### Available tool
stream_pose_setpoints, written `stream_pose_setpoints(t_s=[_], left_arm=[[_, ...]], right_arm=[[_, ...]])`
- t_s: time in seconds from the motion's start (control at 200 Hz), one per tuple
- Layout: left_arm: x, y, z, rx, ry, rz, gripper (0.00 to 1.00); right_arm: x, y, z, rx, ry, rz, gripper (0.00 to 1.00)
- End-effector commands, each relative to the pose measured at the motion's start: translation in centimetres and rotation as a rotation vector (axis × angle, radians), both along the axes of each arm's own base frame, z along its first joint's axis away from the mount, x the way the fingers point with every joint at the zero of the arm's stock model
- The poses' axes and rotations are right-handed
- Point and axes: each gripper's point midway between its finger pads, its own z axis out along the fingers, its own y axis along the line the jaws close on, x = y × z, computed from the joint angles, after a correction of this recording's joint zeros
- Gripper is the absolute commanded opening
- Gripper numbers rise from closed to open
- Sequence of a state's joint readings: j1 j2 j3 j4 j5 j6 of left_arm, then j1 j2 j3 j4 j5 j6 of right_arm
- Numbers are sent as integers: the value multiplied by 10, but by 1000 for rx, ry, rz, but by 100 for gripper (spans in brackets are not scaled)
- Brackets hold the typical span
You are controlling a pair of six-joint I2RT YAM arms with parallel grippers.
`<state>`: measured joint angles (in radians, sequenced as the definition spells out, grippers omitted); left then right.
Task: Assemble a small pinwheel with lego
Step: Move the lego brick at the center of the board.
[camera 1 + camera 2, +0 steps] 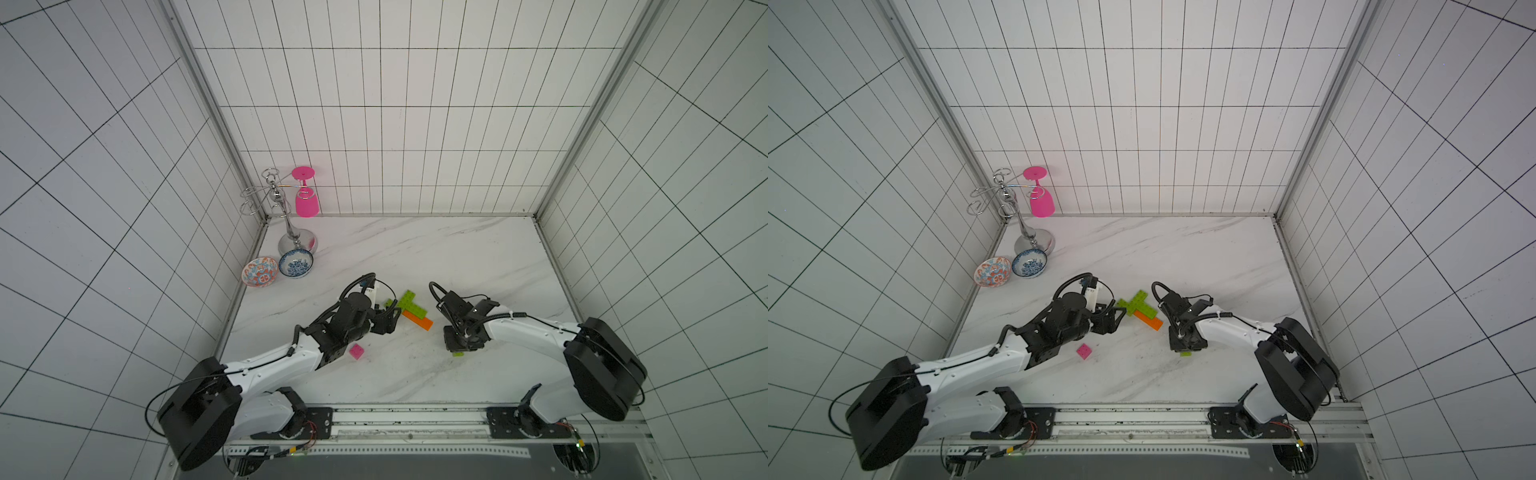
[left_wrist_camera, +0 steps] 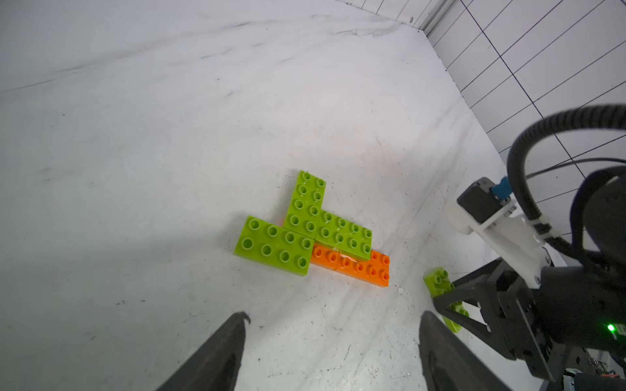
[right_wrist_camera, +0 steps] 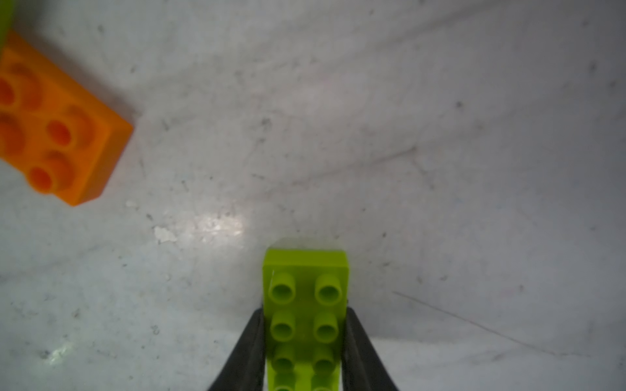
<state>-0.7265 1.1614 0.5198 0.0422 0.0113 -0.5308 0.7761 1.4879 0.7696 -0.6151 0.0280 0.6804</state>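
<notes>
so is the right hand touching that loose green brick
Touching. The right wrist view shows the right hand with both fingers pressed against the long sides of the loose green brick, no gap either side.

Table [image 1: 436,249] beyond the pinwheel [image 1: 409,305], toward the back wall, is lying open: wide passage. Left gripper [image 2: 334,316], jaws apart, is crowding the pinwheel's left-arm side. Right gripper [image 3: 305,315], pinching a loose green brick [image 3: 305,267], is sitting near the opposite side. Pink brick [image 1: 356,351] is lying robot-side of it. Bowls [image 1: 259,272] and glass rack [image 1: 286,220] are standing well off, far-left.
</notes>
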Motion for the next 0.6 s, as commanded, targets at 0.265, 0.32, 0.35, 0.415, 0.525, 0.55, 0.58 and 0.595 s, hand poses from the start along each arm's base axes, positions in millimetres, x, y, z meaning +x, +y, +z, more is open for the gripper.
stream_pose_setpoints(t_s=[0.265,0.32,0.35,0.415,0.525,0.55,0.58,0.595], left_arm=[[1,73,9,-24,-34,186,82],[0,79,12,-26,-43,199,82],[0,81,12,-23,-45,200,82],[-1,85,14,-18,-47,207,82],[-2,86,12,-17,-44,209,82],[-2,86,12,-19,-42,209,82],[-2,86,12,-19,-39,209,82],[-2,86,12,-20,-38,209,82]], right_arm=[[-49,54,-18,24,110,58,55],[-53,59,-18,27,116,53,57],[-55,62,-17,31,120,57,57],[-61,64,-17,40,131,63,57],[-69,76,-13,91,144,86,56],[-70,77,-11,96,149,91,56],[-72,78,-10,91,154,100,57],[-73,77,-9,84,156,103,57]])
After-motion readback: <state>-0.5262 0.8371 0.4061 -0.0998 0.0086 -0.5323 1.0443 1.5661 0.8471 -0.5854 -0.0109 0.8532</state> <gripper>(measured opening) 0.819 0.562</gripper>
